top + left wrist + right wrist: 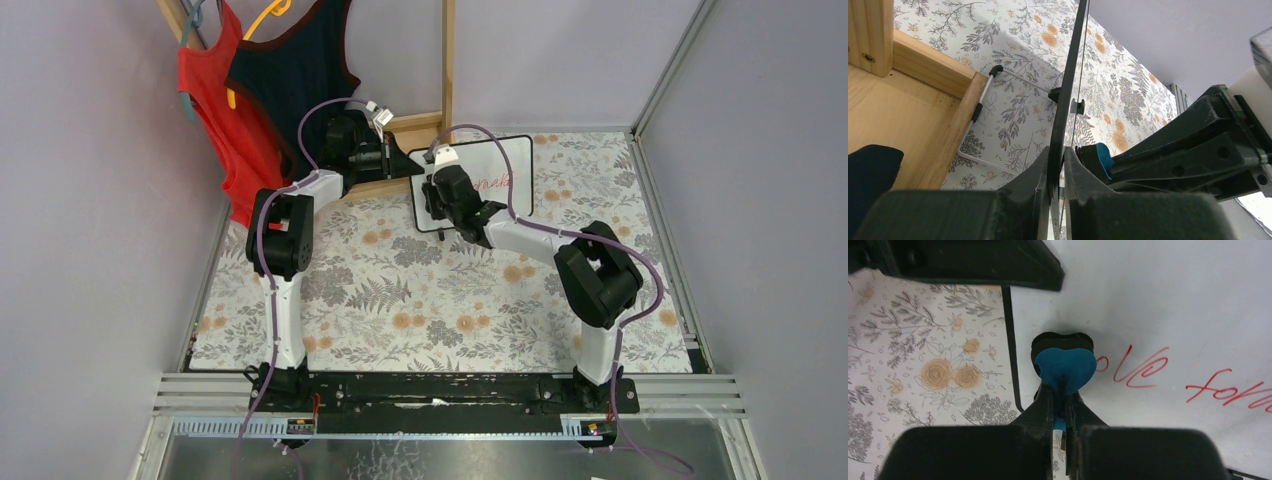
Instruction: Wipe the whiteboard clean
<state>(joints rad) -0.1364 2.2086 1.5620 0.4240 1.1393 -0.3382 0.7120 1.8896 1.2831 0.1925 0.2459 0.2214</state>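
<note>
Left gripper (1056,161) pinches one whiteboard (515,160); right gripper (1060,392) pinches one blue eraser (1066,366)

The left hand (1056,159) pinches the thin black-framed whiteboard (1071,70), which is seen edge-on and rises between its fingers. Left of the whiteboard, a bent grey wire stand (979,106) sits over the floral-patterned desk (1128,95), beside a light wooden frame (913,115). Right of the whiteboard, the right hand (1095,162) carries a blue rounded pad (1103,159).
</note>
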